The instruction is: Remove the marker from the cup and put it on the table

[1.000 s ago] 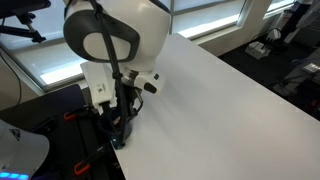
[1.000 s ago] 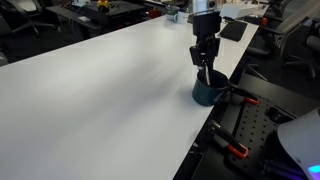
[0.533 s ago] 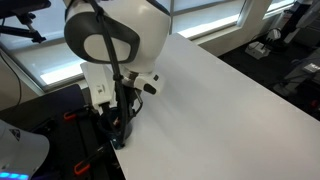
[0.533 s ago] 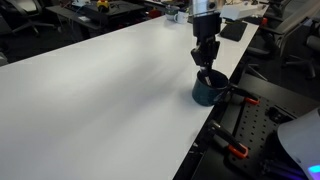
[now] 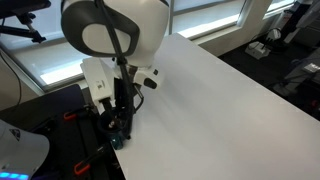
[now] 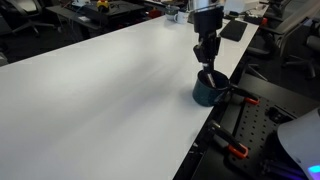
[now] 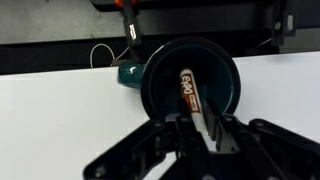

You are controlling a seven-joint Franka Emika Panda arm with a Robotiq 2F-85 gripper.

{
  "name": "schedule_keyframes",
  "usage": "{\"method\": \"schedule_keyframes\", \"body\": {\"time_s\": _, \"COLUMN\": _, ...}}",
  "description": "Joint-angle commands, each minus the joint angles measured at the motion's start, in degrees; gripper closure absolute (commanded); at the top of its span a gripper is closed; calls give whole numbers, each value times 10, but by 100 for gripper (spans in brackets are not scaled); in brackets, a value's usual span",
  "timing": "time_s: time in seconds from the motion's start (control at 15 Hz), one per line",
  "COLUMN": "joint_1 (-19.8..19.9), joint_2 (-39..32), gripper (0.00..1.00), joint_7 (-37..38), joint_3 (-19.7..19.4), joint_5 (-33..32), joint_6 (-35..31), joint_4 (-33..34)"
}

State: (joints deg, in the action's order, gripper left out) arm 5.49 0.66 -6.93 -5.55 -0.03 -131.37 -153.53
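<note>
In the wrist view, the table [image 7: 60,120] is seen as a plain white surface spreading out to the left of the jaws. Beyond its far edge, up and to the left of the jaws, a thin white cable loop [image 7: 99,55] is shown. Just to the right of the loop, an orange-tipped clamp [image 7: 129,22] is fixed.

The cup [image 7: 160,85] is placed straight ahead of the jaws near that far edge, its dark teal mouth wide open to the camera. The marker [image 7: 188,85] is found inside the cup. Its labelled pale body is tilted, and its nearer end runs back into the gap between the jaws.

The gripper [image 7: 204,125] is seen with its jaws drawn close together, one on each side of the marker. Whether the marker is actually clamped cannot be told.

In an exterior view, the gripper [image 6: 207,68] is held upright with its fingertips at the cup [image 6: 207,93], which stands directly below the jaws by the table [image 6: 100,90] edge. To the right of the jaws, orange-handled clamps [image 6: 240,98] are mounted off the table.
</note>
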Motion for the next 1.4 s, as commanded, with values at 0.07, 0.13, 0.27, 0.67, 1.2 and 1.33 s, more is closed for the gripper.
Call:
{"method": "schedule_keyframes", "body": {"time_s": 0.07, "joint_1": -6, "joint_2": 107, "gripper": 95, "joint_7": -20, "joint_3": 7, "joint_5": -18, "joint_6": 121, "joint_4": 6}}
{"method": "schedule_keyframes", "body": {"time_s": 0.13, "joint_1": -7, "joint_2": 125, "gripper": 95, "joint_7": -19, "joint_3": 8, "joint_5": -21, "joint_6": 140, "joint_4": 13}}
{"method": "schedule_keyframes", "body": {"time_s": 0.27, "joint_1": -9, "joint_2": 158, "gripper": 95, "joint_7": -13, "joint_3": 9, "joint_5": -26, "joint_6": 157, "joint_4": 25}}
{"method": "schedule_keyframes", "body": {"time_s": 0.67, "joint_1": 2, "joint_2": 185, "gripper": 95, "joint_7": 18, "joint_3": 9, "joint_5": -53, "joint_6": 68, "joint_4": 52}}
{"method": "schedule_keyframes", "body": {"time_s": 1.2, "joint_1": 50, "joint_2": 121, "gripper": 95, "joint_7": 119, "joint_3": 18, "joint_5": -217, "joint_6": -79, "joint_4": 59}}
{"method": "schedule_keyframes", "body": {"time_s": 1.33, "joint_1": 65, "joint_2": 86, "gripper": 95, "joint_7": 161, "joint_3": 17, "joint_5": -274, "joint_6": -100, "joint_4": 66}}
